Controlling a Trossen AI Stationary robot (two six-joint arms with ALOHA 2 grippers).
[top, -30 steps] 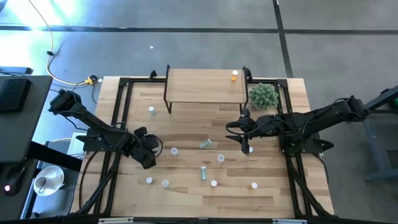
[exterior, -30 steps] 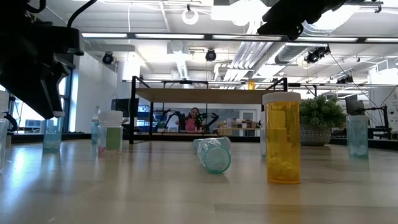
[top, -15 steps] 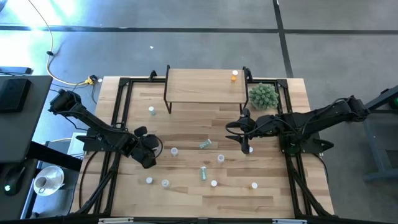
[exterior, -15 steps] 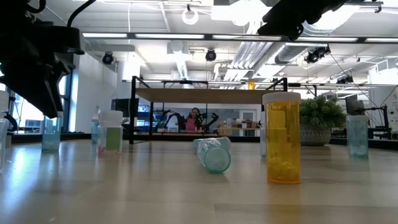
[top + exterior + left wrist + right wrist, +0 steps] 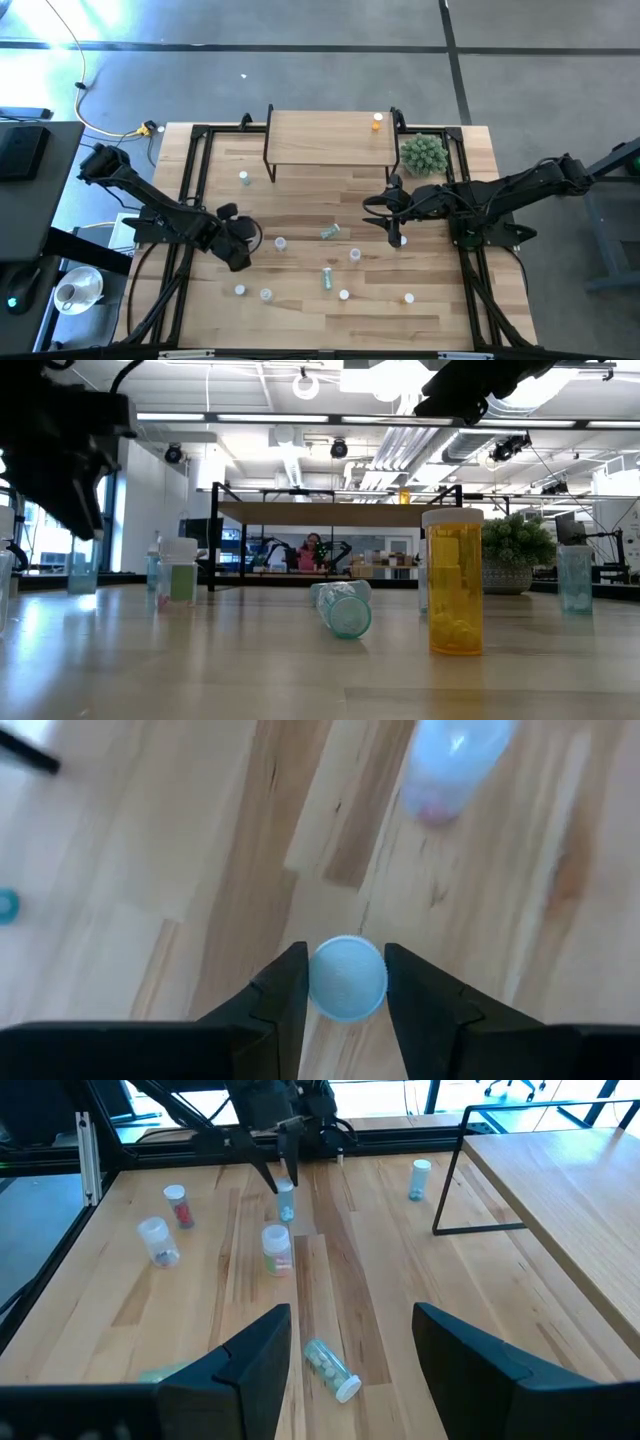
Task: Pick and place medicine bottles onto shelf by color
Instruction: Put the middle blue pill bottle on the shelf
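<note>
From above you see the left gripper (image 5: 243,243) low over the table's left side, small bottles (image 5: 327,278) scattered mid-table, one orange bottle (image 5: 377,121) on the shelf (image 5: 325,140).

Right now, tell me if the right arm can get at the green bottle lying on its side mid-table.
Probably yes: the right gripper hangs open beside the green bottle, with only bare table between them.
</note>
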